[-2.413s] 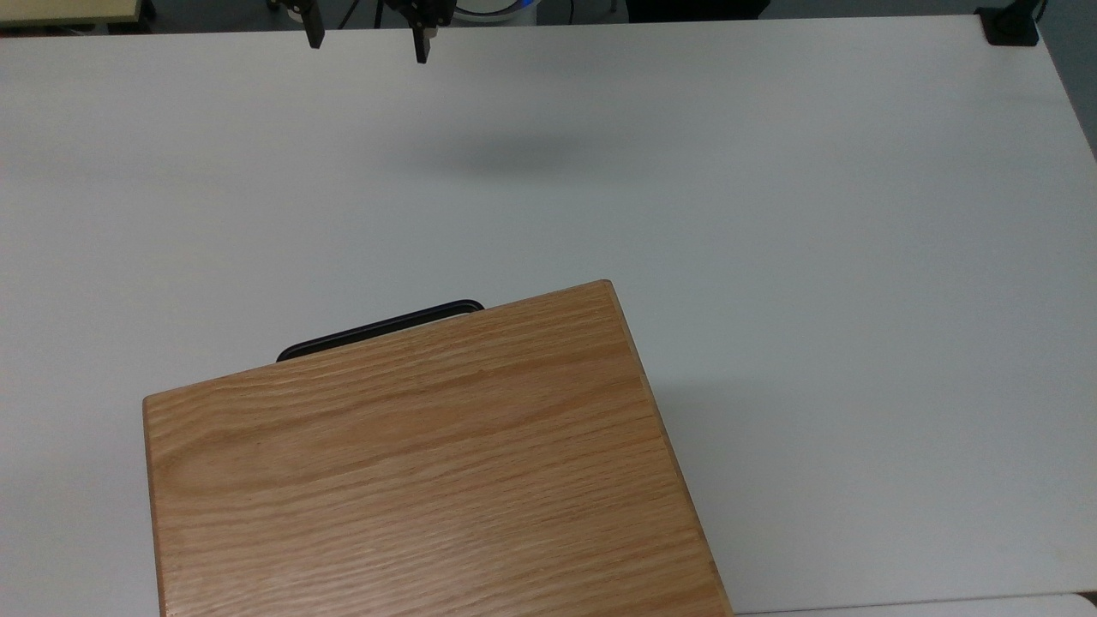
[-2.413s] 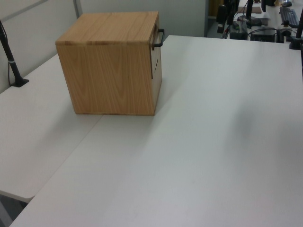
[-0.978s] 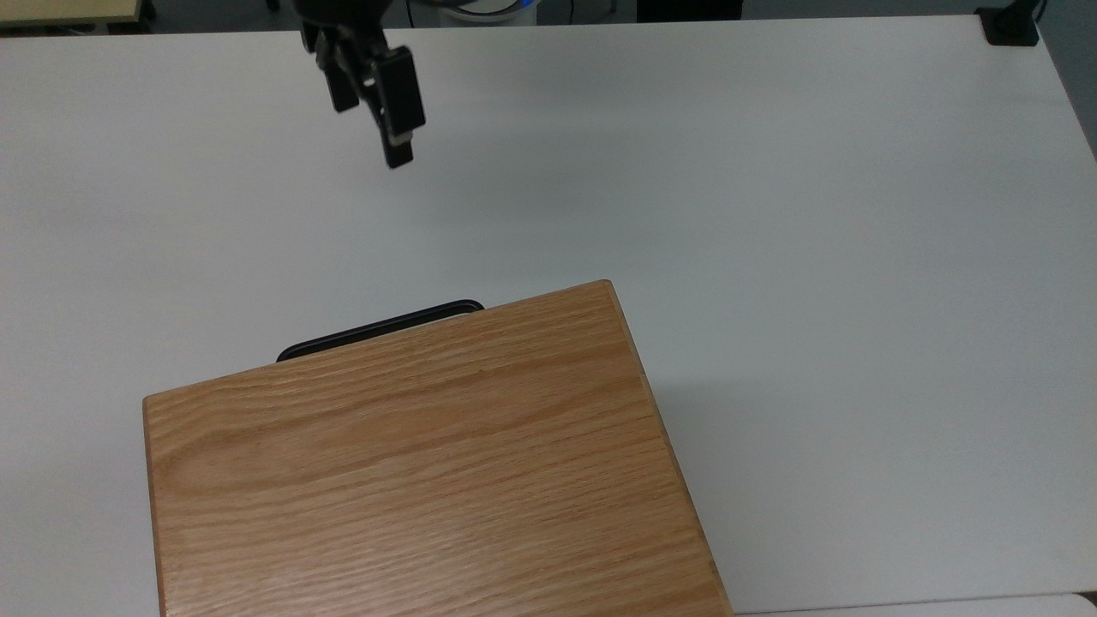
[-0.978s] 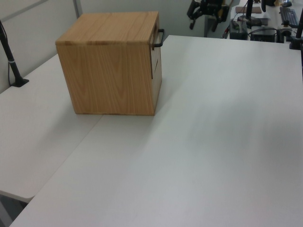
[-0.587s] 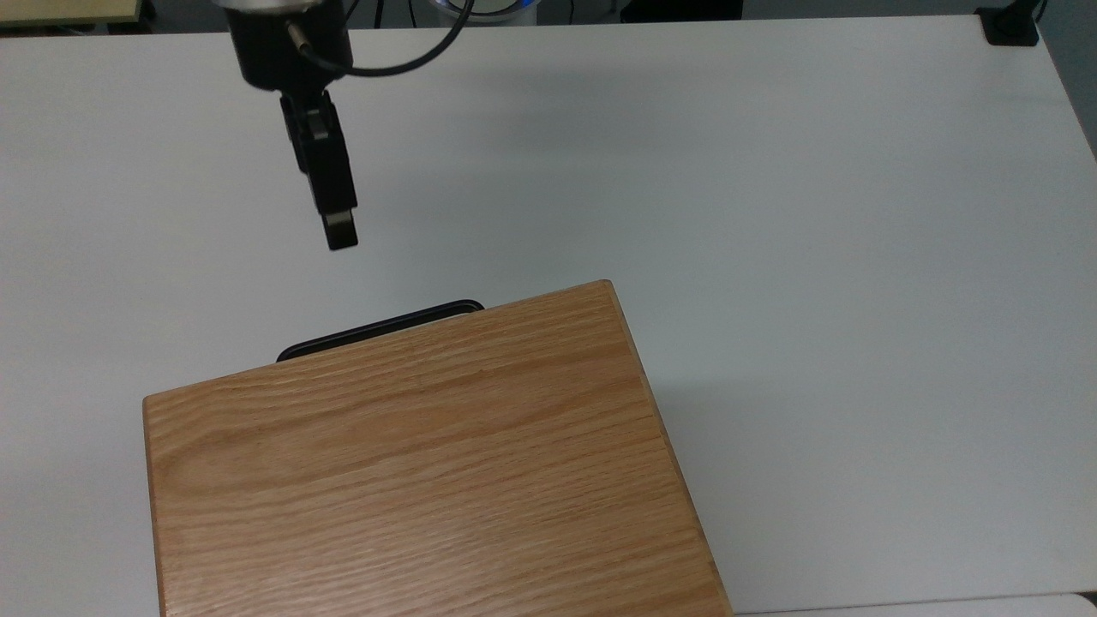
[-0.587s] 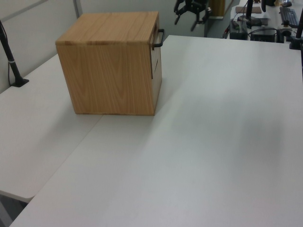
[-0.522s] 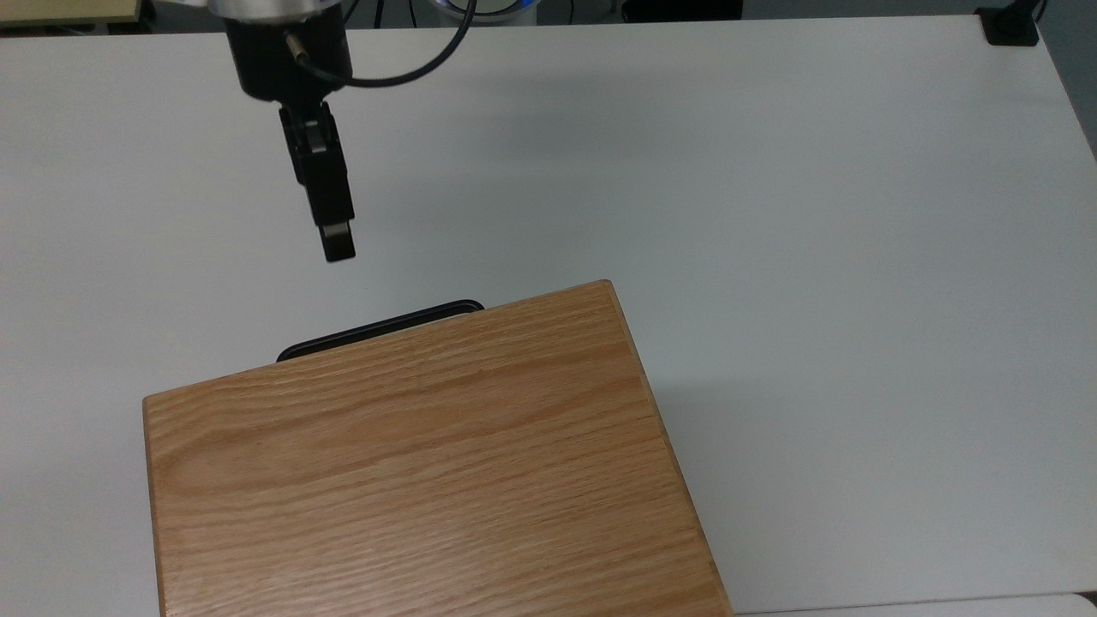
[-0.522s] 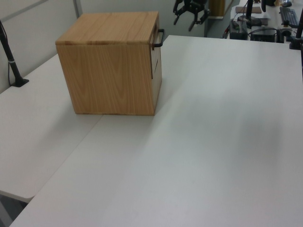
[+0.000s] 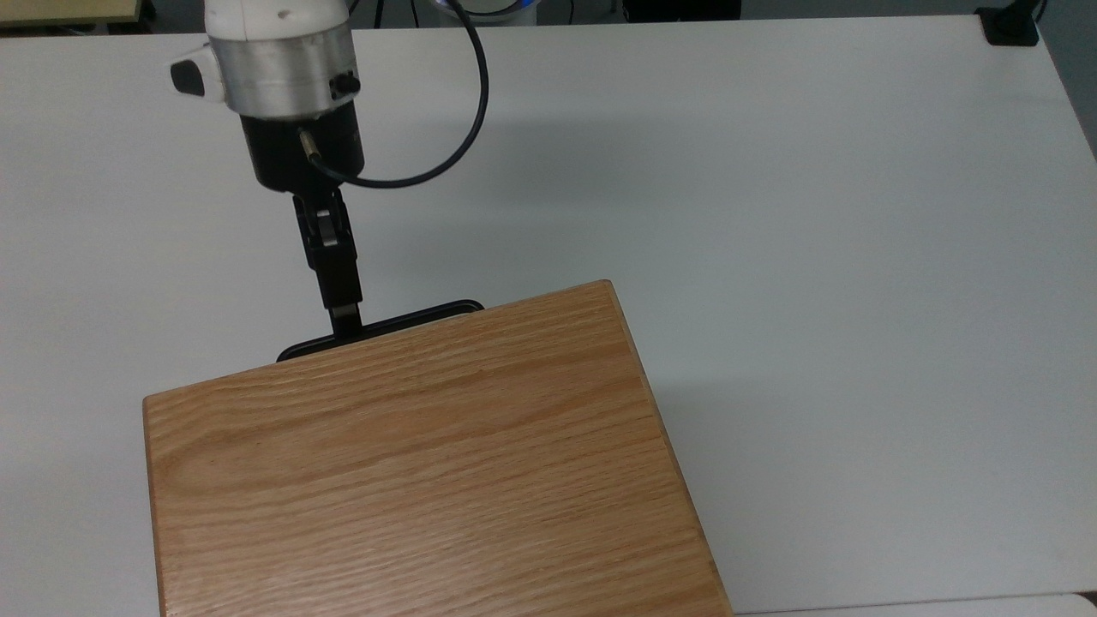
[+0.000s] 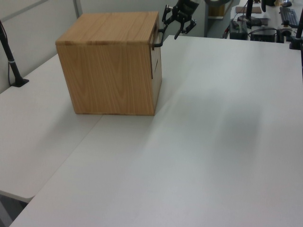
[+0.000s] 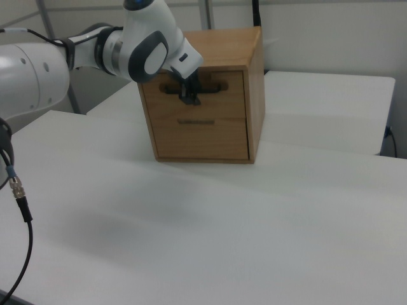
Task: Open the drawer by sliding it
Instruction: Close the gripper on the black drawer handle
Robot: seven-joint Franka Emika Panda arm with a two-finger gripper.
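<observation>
One relation matters most: the gripper (image 9: 346,324) sits right at the black bar handle (image 9: 381,328) of the drawer, and in the top view its fingertips overlap the bar toward the top view's left end. That handle runs long and slightly slanted across the front of the oak box (image 9: 428,480), peeking out from under the top panel, so the drawer's sliding direction is toward the arm, up in the top view. The drawer looks fully shut.

From the left view, the gripper (image 10: 171,27) hovers at the handle (image 10: 160,38) near the box's upper front edge, with its fingers (image 10: 165,17) spread apart, one above and one beyond the bar; whether they touch it I cannot tell.

From the right view, the gripper (image 11: 189,96) is at the upper drawer (image 11: 197,95) front, covering the middle of its dark handle (image 11: 213,85), while a lower drawer front (image 11: 203,136) sits untouched beneath. My judgement: the jaws must close across the bar's thin section before pulling straight out, square to the front board.
</observation>
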